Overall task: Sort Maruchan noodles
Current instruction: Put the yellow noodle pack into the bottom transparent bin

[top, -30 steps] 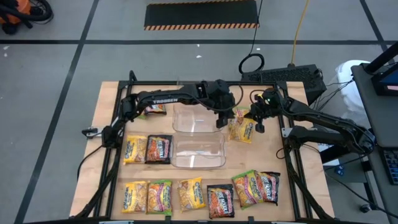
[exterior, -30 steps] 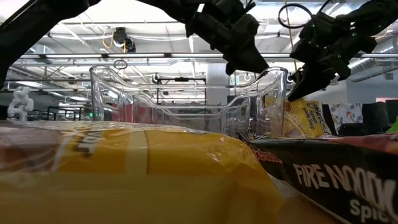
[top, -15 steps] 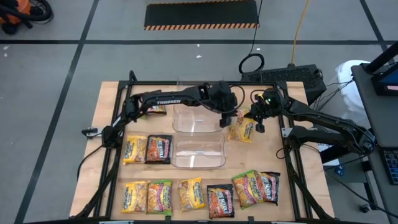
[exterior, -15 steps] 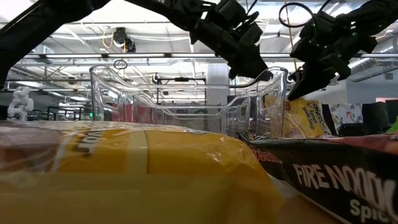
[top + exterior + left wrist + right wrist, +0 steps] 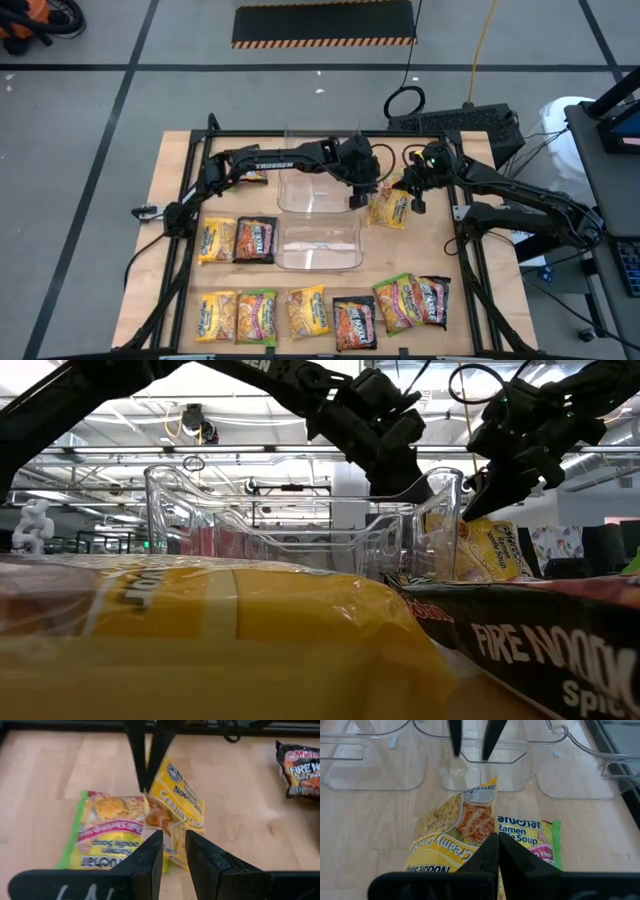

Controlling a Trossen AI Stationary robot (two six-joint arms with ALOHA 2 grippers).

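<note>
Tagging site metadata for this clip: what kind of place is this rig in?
Probably an indoor lab or industrial workshop, not a home. The low view shows a high ceiling with exposed pipes and strip lights; the high view shows a grey concrete floor with a hazard-striped mat, around a wooden table.

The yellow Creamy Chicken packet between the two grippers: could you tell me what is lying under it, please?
The yellow Creamy Chicken packet overlaps a green-edged packet, whose covered edge is hidden. The left gripper is open; the right gripper is shut.
</note>
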